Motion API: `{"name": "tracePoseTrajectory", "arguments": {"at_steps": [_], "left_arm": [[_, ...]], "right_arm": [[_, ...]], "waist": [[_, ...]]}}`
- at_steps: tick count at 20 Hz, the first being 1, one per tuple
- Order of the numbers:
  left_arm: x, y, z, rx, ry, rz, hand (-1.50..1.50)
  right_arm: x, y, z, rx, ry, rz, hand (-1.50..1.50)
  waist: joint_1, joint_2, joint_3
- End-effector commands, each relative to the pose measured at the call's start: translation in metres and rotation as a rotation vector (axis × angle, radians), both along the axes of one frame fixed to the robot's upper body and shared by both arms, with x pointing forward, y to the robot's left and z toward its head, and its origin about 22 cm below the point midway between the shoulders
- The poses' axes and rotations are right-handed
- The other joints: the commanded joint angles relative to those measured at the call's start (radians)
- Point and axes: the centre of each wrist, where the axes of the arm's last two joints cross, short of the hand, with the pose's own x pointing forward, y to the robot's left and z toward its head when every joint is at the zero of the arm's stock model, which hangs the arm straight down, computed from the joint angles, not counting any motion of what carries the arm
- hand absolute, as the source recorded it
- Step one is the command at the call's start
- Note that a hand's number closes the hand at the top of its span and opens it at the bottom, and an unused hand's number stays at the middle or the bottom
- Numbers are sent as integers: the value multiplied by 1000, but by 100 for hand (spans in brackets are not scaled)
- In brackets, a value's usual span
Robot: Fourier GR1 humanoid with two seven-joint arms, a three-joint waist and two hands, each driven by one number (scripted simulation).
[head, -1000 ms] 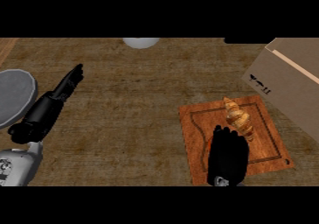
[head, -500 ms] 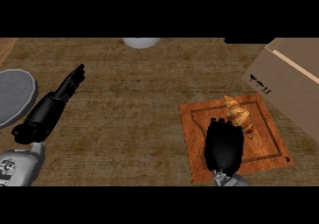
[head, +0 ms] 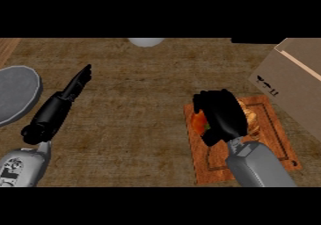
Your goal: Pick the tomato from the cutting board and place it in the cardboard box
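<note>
Wooden cutting board point(head: 279, 145), lower right of the frame: we list it lying on the brown counter point(head: 143, 123), partly under our right forearm. On it we note the right hand point(head: 221, 116), fingers curled down round a red tomato point(head: 200, 123), which shows only as a sliver at the hand's left edge, above the board's left part. Just right of the hand we see a golden-brown pastry point(head: 250, 117), mostly hidden. Cardboard box point(head: 299, 83), upper right, just beside the board's far corner. Left hand point(head: 68, 94), centre left, fingers straight, holding nothing. Grey plate point(head: 13, 94) at the left edge. Pale round object point(head: 146, 41) at the top edge.
</note>
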Motion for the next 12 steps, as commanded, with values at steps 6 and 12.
{"name": "tracePoseTrajectory", "arguments": {"at_steps": [6,12], "left_arm": [[-9,9,-9,-1,18,23,0],[-5,11,-16,-8,25,30,0]], "right_arm": [[25,-34,91,133,-197,72,150],[48,-86,127,357,-288,-234,150]], "waist": [[-24,-13,-2],[-30,-10,-2]]}}
